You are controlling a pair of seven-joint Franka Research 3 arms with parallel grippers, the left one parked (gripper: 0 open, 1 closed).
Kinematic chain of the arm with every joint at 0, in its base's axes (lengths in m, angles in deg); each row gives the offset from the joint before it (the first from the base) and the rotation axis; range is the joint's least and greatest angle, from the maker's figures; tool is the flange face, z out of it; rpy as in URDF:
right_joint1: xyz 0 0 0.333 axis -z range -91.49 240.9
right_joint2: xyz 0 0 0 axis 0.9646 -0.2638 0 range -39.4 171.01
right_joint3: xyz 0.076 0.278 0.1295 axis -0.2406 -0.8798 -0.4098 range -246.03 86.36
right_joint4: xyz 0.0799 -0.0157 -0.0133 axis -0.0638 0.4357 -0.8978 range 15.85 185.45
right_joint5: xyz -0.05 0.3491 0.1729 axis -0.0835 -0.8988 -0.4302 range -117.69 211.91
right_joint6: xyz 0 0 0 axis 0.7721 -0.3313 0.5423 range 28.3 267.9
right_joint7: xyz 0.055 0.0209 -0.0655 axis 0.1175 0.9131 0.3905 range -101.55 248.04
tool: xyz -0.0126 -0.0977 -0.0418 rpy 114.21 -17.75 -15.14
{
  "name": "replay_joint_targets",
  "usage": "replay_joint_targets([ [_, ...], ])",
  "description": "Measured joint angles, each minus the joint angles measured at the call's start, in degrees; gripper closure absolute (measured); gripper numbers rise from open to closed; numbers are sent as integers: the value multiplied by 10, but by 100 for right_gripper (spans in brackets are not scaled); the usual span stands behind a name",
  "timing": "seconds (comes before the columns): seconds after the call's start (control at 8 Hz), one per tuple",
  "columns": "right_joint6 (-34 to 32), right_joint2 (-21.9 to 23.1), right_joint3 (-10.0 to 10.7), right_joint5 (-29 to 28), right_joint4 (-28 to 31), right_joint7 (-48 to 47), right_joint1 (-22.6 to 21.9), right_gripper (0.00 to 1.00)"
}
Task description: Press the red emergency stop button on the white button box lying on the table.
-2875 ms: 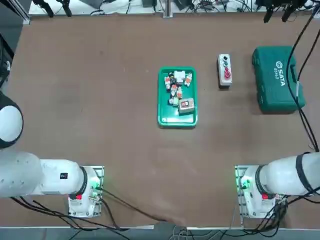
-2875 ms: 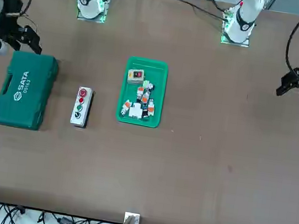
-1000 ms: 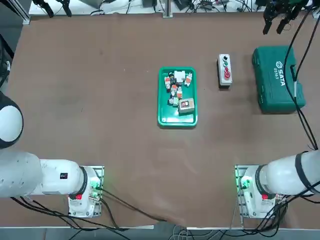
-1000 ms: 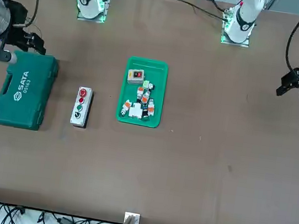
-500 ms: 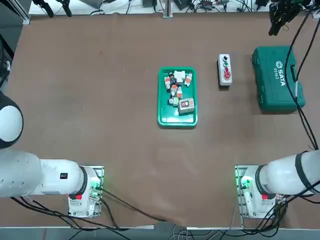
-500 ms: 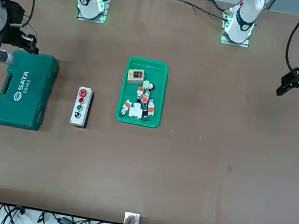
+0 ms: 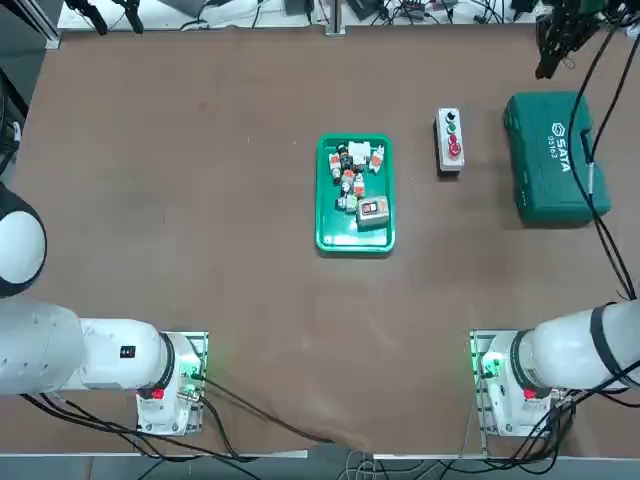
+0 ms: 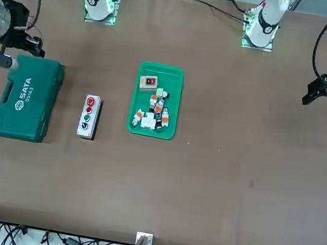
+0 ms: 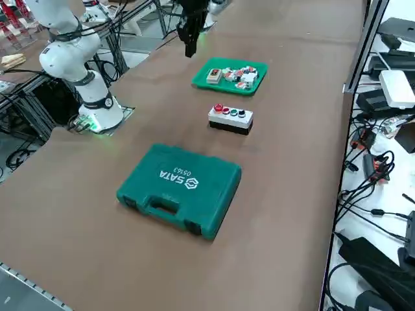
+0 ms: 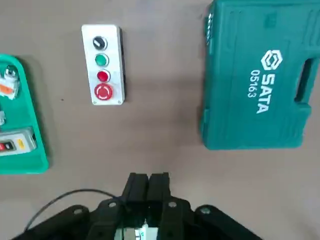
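The right claw (image 10: 148,182) hangs high above the table (image 7: 200,200), fingers pressed together, holding nothing, well apart from its target. The box (image 7: 449,142) lies flat between the tray (image 7: 354,238) of small parts and the green case (image 7: 553,155), its buttons in a row, the big red stop button (image 10: 103,92) at the end nearest the robot. This looks like the approach step, with no contact yet. Next the claw needs to swing over to the box, line its closed tips up above that red cap, and drop straight down, keeping clear of the smaller red button just beside it.
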Motion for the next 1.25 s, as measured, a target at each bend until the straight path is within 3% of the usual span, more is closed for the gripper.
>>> replay_joint_targets([
  [0.12, 22, -3, -3, -6, 21, 0, -1, 98],
  [0.75, 258, -26, -5, -18, 179, -35, -36, 98],
  [1.25, 346, -83, -5, -18, 196, -80, -72, 98],
])
